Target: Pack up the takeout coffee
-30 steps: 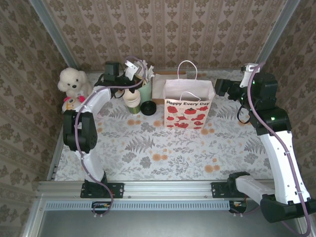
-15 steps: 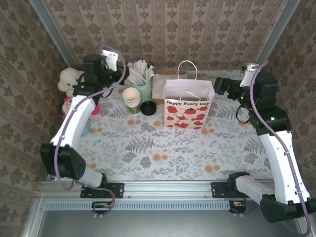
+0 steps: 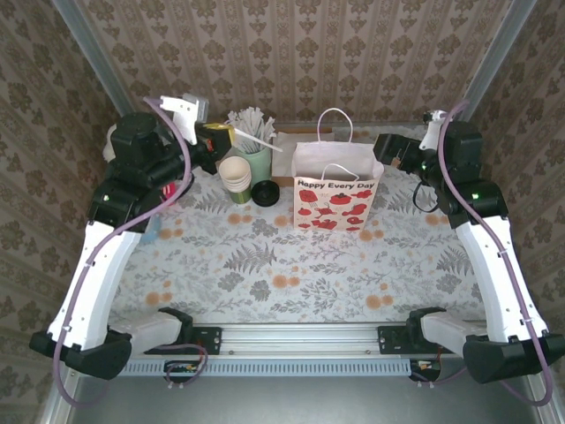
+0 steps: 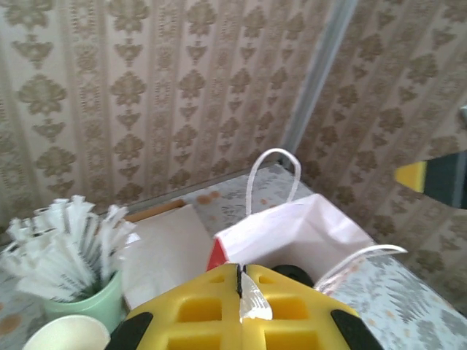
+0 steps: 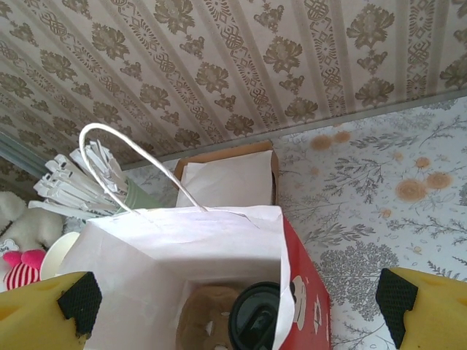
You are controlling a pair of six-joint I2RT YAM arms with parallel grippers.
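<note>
Right wrist view: your paper bag holds the lidded coffee at 5 o'clock; right tool spread empty, left tool closed.

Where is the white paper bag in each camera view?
Top external: paper bag back centre, upright.
Left wrist: paper bag lower right, mouth open.
Right wrist: paper bag lower centre, seen from above.
Shared landmark: stick holder, left of it everywhere.

Overhead and both wrist cameras share the bag.
</note>
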